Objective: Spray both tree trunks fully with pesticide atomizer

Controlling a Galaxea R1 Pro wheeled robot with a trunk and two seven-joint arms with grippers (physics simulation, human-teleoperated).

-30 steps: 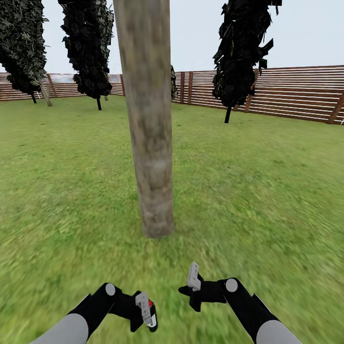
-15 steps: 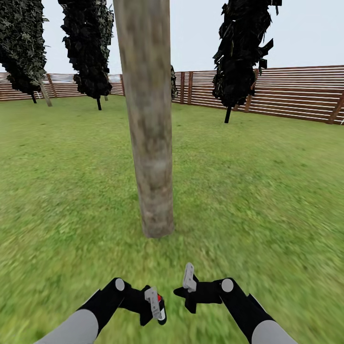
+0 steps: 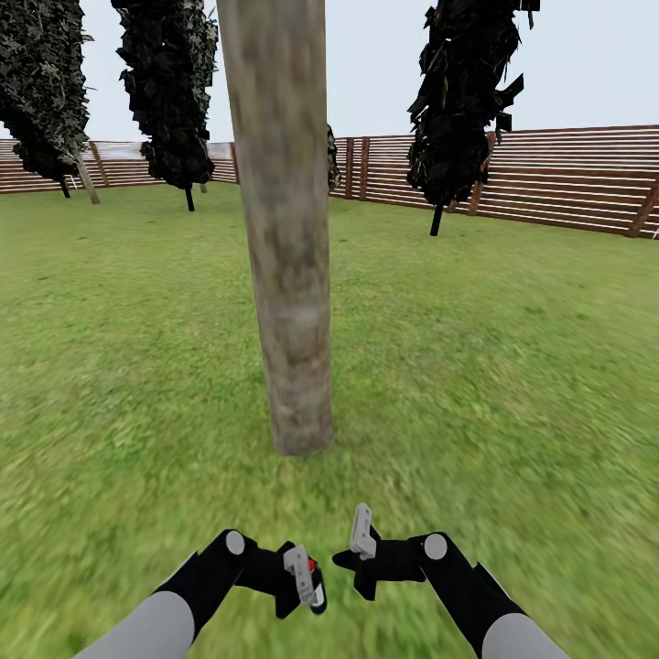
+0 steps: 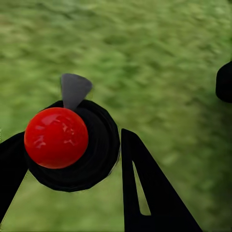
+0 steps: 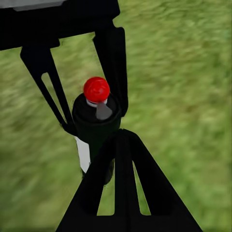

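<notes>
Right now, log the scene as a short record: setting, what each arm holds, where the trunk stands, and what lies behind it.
setting: grass lawn ringed by a slatted fence
left gripper: jaws shut on the atomizer, black body, red top
right gripper: empty; whether its jaws are open cannot be told
trunk: upright, straight ahead of both arms, apart from them
spray: no white specks visible on the trunk
behind: dark leafy trees near the fence
</notes>
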